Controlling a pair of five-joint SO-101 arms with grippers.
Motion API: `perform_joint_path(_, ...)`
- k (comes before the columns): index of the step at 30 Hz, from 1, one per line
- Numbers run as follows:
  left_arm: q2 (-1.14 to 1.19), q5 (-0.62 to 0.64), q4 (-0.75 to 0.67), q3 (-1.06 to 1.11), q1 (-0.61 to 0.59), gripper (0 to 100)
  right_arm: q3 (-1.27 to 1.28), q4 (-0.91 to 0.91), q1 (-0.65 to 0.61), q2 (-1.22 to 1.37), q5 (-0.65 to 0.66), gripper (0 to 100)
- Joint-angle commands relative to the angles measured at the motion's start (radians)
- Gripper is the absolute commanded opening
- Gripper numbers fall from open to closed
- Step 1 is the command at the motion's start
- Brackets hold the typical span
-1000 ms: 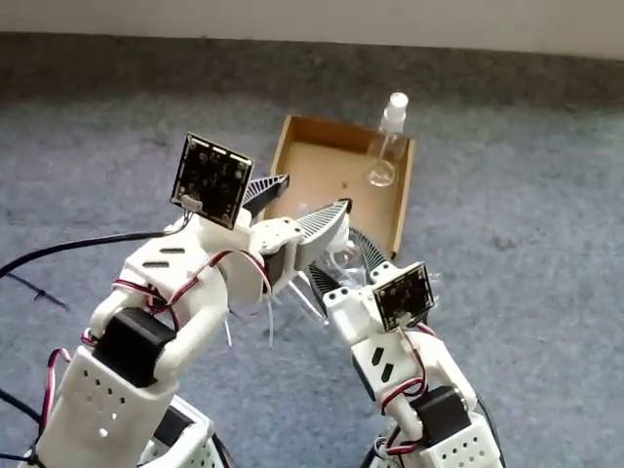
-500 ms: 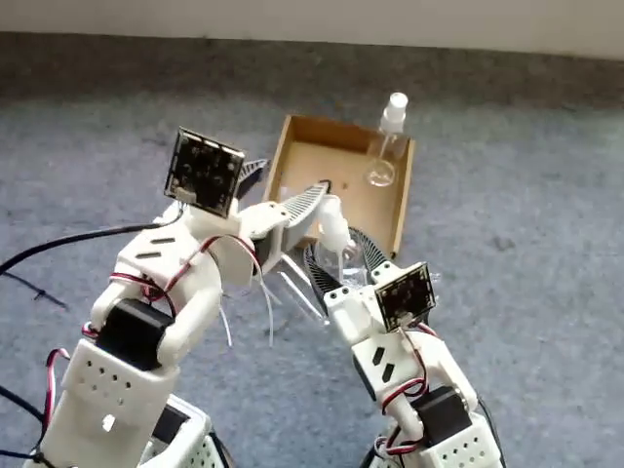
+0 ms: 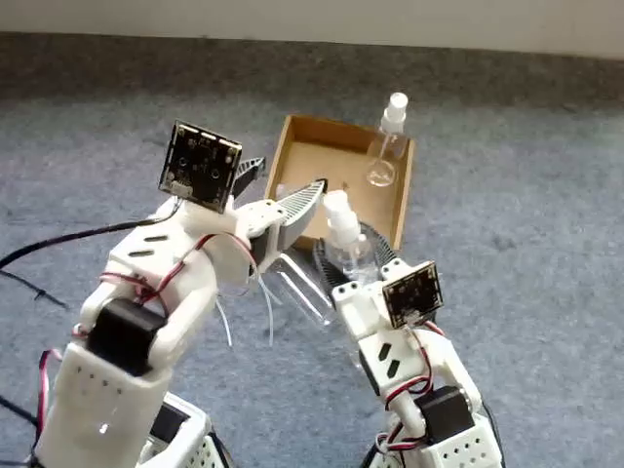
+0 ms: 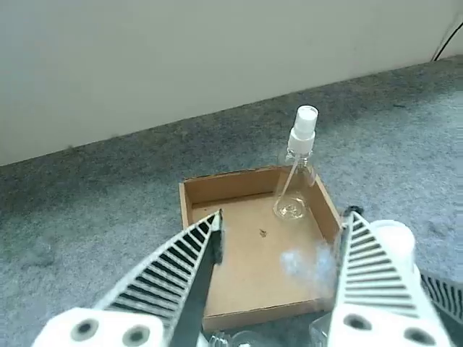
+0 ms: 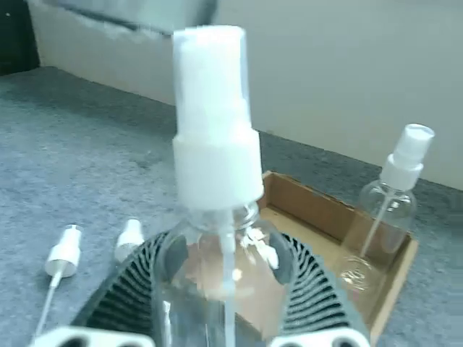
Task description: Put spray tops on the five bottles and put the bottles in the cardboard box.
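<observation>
My right gripper [image 3: 353, 252] [image 5: 224, 282] is shut on a clear bottle [image 3: 343, 244] [image 5: 217, 246], held upright with a white spray top [image 3: 337, 210] [image 5: 213, 123] on it, just in front of the cardboard box [image 3: 322, 166] [image 4: 246, 253] [image 5: 304, 199]. One capped bottle [image 3: 387, 146] [image 4: 295, 173] [image 5: 383, 210] stands in the box's far corner. My left gripper [image 3: 286, 177] [image 4: 283, 217] hangs open over the box's near left edge, a little left of the held bottle, with nothing between its fingers.
A clear uncapped bottle [image 3: 297, 283] lies on the grey carpet between the arms. Loose spray tops [image 5: 61, 253] [image 5: 130, 238] with thin tubes [image 3: 268, 312] lie near it. A black cable [image 3: 58, 249] runs off to the left.
My left gripper has drawn back to the left, off the spray top, and stands open. The right gripper still holds the capped bottle.
</observation>
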Motion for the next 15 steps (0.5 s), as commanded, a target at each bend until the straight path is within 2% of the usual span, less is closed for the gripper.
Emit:
perform_joint_path(1, -0.114, -0.003, 0.115, -0.113, -0.079, 25, -0.033, -0.183, 0.125, -0.001, 0.071, 0.4)
perform_joint_path(5, -0.228, -0.003, 0.124, -0.021, -0.179, 25, -0.039, -0.341, 0.208, 0.045, 0.071, 0.4)
perform_joint_path(8, -0.272, -0.003, 0.107, 0.124, -0.248, 25, -0.062, -0.426, 0.216, 0.156, 0.071, 0.4)
perform_joint_path(13, -0.280, 0.002, -0.032, 0.407, -0.320, 25, -0.171, -0.562, 0.216, 0.427, 0.060, 0.4)
perform_joint_path(15, -0.280, 0.002, -0.110, 0.532, -0.329, 25, -0.213, -0.630, 0.216, 0.550, -0.017, 0.4)
